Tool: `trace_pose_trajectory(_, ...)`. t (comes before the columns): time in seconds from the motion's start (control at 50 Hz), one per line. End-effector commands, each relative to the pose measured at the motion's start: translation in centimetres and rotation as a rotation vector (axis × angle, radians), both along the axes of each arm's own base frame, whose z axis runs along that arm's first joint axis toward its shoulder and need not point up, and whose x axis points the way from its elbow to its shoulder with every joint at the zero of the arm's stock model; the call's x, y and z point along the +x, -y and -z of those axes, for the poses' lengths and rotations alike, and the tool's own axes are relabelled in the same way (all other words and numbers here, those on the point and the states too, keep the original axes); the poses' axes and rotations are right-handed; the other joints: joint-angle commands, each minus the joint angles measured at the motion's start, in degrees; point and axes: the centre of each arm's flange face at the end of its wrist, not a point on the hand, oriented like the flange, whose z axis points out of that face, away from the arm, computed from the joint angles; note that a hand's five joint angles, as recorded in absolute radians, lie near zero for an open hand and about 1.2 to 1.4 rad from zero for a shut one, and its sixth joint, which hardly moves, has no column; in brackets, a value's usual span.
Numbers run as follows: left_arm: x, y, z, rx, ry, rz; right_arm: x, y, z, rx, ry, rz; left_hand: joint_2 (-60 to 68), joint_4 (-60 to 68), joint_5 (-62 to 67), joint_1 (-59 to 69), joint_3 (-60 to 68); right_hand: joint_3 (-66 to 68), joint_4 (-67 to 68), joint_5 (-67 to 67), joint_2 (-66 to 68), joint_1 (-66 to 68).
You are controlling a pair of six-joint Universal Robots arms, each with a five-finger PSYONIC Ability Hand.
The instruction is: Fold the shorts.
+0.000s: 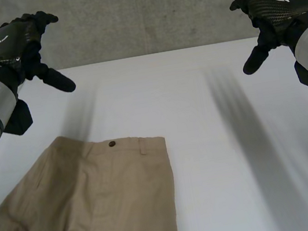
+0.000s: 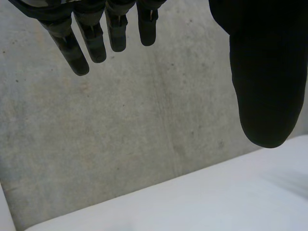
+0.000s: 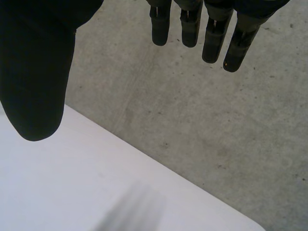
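Now, head view: tan shorts (image 1: 92, 207) lie flat on the white table (image 1: 226, 162) at its near left. The waistband faces the far edge with its dark button (image 1: 111, 143) showing, and the legs run off toward the robot. Left hand (image 1: 18, 44) hovers above the table's far left, well apart from the shorts, fingers relaxed, thumb stuck out, holding nothing. Right hand (image 1: 277, 5) hovers at the far right in a mirrored pose, likewise loose and empty. A grey concrete wall (image 1: 149, 11) stands behind the table. Left wrist view: fingers (image 2: 95, 36) hang straight and slightly spread, thumb (image 2: 264, 82) apart from them; beyond are the wall and the table's far edge. Right wrist view: fingers (image 3: 211, 33) straight, a little spread, thumb (image 3: 33, 77) wide of them, gripping nothing. The table lies under the thumb, the wall beyond.
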Motion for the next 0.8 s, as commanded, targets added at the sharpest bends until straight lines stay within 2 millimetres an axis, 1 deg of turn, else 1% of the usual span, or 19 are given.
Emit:
trace_pose_trajectory(0.02,-0.5,0.1,1.3,-0.018,0.174,0.011,0.3,-0.1,0.3,-0.010,-0.061,-0.035,-0.18,-0.39,-1.13,0.81,-0.59,-1.86,-3.04,-3.71,-2.15,0.57)
trace_pose_trajectory(0.04,-0.9,0.5,2.9,-0.008,0.300,0.023,0.4,-0.2,0.4,-0.012,-0.087,-0.054,-0.18,-0.39,-1.13,0.81,-0.59,-1.86,-3.04,-3.71,-2.15,0.57)
trace_pose_trajectory(0.1,-1.1,1.1,5.0,0.005,0.463,0.034,0.5,-0.3,0.7,-0.013,-0.123,-0.070,-0.18,-0.39,-1.13,0.81,-0.59,-1.86,-3.04,-3.71,-2.15,0.57)
trace_pose_trajectory(0.16,-1.1,1.8,6.6,0.025,0.555,0.029,0.5,-0.4,0.9,-0.004,-0.146,-0.080,0.66,0.45,-0.29,1.65,0.25,-1.86,-3.04,-3.71,-2.15,0.57)
trace_pose_trajectory(0.18,-0.6,2.5,7.8,0.052,0.603,0.005,0.6,-0.5,1.0,0.001,-0.157,-0.087,0.82,0.62,-0.13,1.82,0.42,-1.86,-3.04,-3.71,-2.15,0.57)
trace_pose_trajectory(0.24,0.5,3.6,9.2,0.098,0.656,-0.049,0.7,-0.6,1.4,0.016,-0.172,-0.105,1.16,0.96,0.21,2.16,0.75,-1.86,-3.04,-3.71,-2.15,0.57)
trace_pose_trajectory(0.28,1.8,4.7,10.7,0.155,0.679,-0.094,0.9,-0.6,2.2,0.045,-0.187,-0.131,1.16,0.96,0.21,2.16,0.75,-1.86,-3.04,-3.71,-2.15,0.57)
trace_pose_trajectory(0.32,2.2,5.0,11.1,0.170,0.682,-0.102,1.1,-0.6,2.9,0.071,-0.199,-0.151,1.16,0.96,0.21,2.16,0.75,-1.86,-3.04,-3.71,-2.15,0.57)
trace_pose_trajectory(0.36,2.6,5.3,12.6,0.216,0.694,-0.097,1.5,-0.7,4.1,0.120,-0.217,-0.182,1.16,0.96,0.21,2.16,0.75,-1.86,-3.04,-3.71,-2.15,0.57)
trace_pose_trajectory(0.38,2.5,5.2,12.8,0.220,0.694,-0.093,1.6,-0.7,4.5,0.137,-0.222,-0.188,1.16,0.96,0.21,2.16,0.75,-1.86,-3.04,-3.71,-2.15,0.57)
trace_pose_trajectory(0.4,2.5,5.2,12.8,0.221,0.693,-0.094,1.7,-0.7,5.1,0.160,-0.224,-0.199,1.16,0.96,0.21,2.16,0.75,-1.86,-3.04,-3.71,-2.15,0.57)
trace_pose_trajectory(0.42,2.5,5.2,12.9,0.223,0.686,-0.092,2.4,-1.0,6.0,0.200,-0.224,-0.236,1.16,0.96,0.21,2.16,0.75,-1.86,-3.04,-3.71,-2.15,0.57)
trace_pose_trajectory(0.46,2.4,5.0,12.7,0.222,0.667,-0.092,3.5,-1.7,7.2,0.242,-0.227,-0.287,1.16,0.96,0.21,2.16,0.75,-1.86,-3.04,-3.71,-2.15,0.57)
trace_pose_trajectory(0.5,2.3,4.7,12.3,0.221,0.626,-0.091,5.2,-2.8,8.7,0.290,-0.218,-0.356,1.16,0.96,0.21,2.16,0.75,-1.86,-3.04,-3.71,-2.15,0.57)
trace_pose_trajectory(0.56,2.3,4.6,12.0,0.217,0.608,-0.093,6.5,-3.4,10.0,0.332,-0.189,-0.398,1.16,0.96,0.21,2.16,0.75,-1.86,-3.04,-3.71,-2.15,0.57)
trace_pose_trajectory(0.58,2.4,4.2,10.4,0.192,0.532,-0.105,7.5,-3.4,10.7,0.342,-0.159,-0.417,1.00,0.79,0.05,1.99,0.59,-1.86,-3.04,-3.71,-2.15,0.57)
trace_pose_trajectory(0.66,2.4,3.6,9.1,0.171,0.469,-0.109,9.9,-2.9,12.5,0.339,-0.082,-0.456,0.99,0.79,0.04,1.99,0.59,-1.86,-3.04,-3.71,-2.15,0.57)
trace_pose_trajectory(0.74,2.5,3.2,8.4,0.148,0.447,-0.116,12.2,-2.6,13.4,0.321,-0.032,-0.482,0.66,0.46,-0.29,1.66,0.25,-1.79,-2.97,-3.64,-2.08,0.64)
trace_pose_trajectory(0.8,2.6,3.0,8.2,0.131,0.441,-0.119,13.8,-2.5,14.2,0.326,-0.014,-0.507,0.66,0.46,-0.29,1.66,0.25,3.42,2.24,1.57,3.13,5.85)
